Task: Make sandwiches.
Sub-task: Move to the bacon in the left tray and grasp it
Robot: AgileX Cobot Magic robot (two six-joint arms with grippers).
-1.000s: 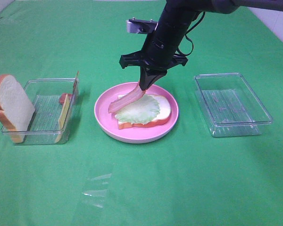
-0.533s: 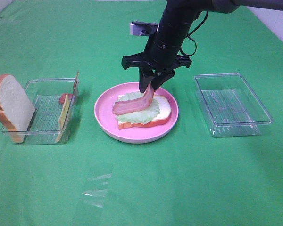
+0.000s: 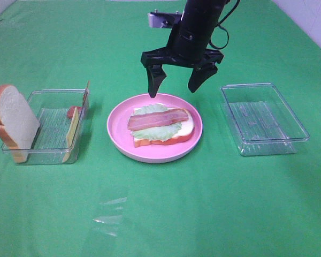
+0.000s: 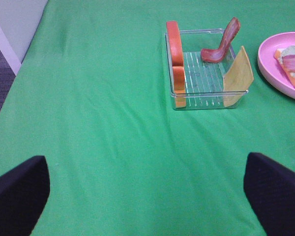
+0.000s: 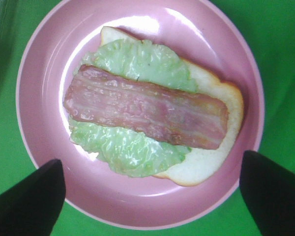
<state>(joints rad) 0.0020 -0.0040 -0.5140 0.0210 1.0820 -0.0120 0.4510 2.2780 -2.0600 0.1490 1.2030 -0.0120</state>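
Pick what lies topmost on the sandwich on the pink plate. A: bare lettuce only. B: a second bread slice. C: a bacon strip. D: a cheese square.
C: the bacon lies flat across the lettuce, with nothing over it.

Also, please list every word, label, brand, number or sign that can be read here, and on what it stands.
None: there is no readable text in any view. The pink plate, the open sandwich, the left tray, the right tray, the green cloth and the right gripper all show plain surfaces without words, numbers or signs.
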